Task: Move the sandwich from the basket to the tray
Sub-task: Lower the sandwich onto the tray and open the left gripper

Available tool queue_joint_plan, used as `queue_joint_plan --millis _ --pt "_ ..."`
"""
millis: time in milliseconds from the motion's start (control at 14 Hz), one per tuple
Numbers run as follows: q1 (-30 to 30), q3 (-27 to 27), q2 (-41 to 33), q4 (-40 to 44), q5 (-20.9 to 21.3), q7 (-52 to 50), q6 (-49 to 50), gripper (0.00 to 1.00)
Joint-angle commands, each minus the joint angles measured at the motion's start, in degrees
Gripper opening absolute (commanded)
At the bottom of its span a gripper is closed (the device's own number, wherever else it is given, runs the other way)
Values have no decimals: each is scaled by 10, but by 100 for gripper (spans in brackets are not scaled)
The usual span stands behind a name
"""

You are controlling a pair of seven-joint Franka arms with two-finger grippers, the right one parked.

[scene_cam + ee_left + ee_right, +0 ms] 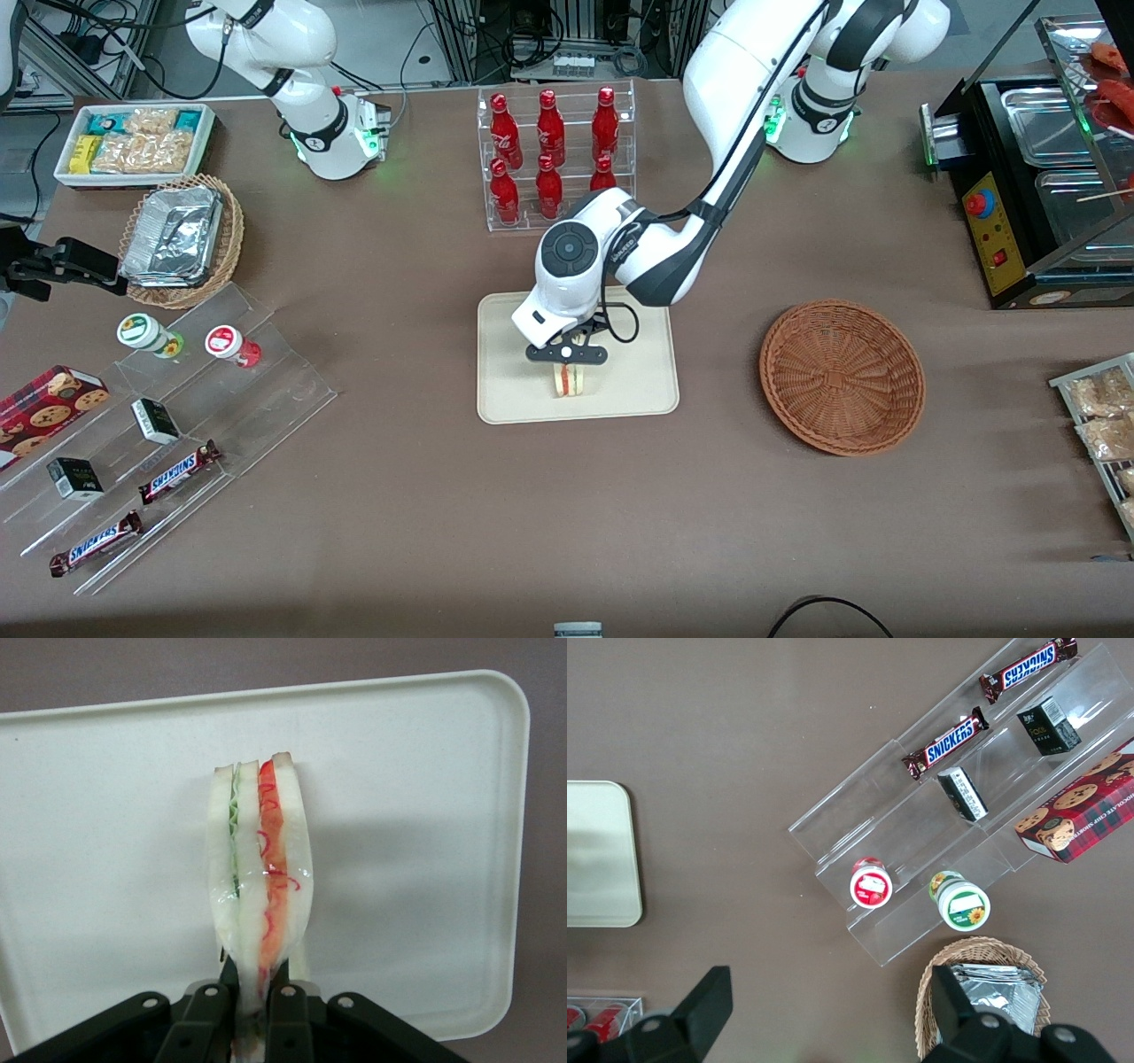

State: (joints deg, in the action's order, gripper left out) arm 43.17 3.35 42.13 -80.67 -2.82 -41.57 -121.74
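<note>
Front view: we see the gripper [567, 354] poised over the tray [514, 390], its fingers pinching the sandwich [570, 379]. The basket [842, 376] sits vacant toward the working arm's end of the table, well apart from the tray. We judge the step in hand to be the set-down; the next move calls for parting the fingers once the bread rests on the tray. In the left wrist view, the sandwich [257, 895] is held between the fingertips [285, 992], clamped at one narrow end, its green and red layers showing against the tray [416, 771]. Whether it already touches the tray we cannot tell.
</note>
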Motion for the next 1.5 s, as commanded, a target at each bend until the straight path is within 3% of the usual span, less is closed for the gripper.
queue_joint_plan --millis 0,143,643,1429 --pt "14 -5 11 17 -8 -5 2 2" --pt "16 -5 11 17 -7 -4 2 97" --pt "-10 -9 -45 23 -7 -4 49 100" --pt "-146 -9 -262 -21 0 -20 272 100"
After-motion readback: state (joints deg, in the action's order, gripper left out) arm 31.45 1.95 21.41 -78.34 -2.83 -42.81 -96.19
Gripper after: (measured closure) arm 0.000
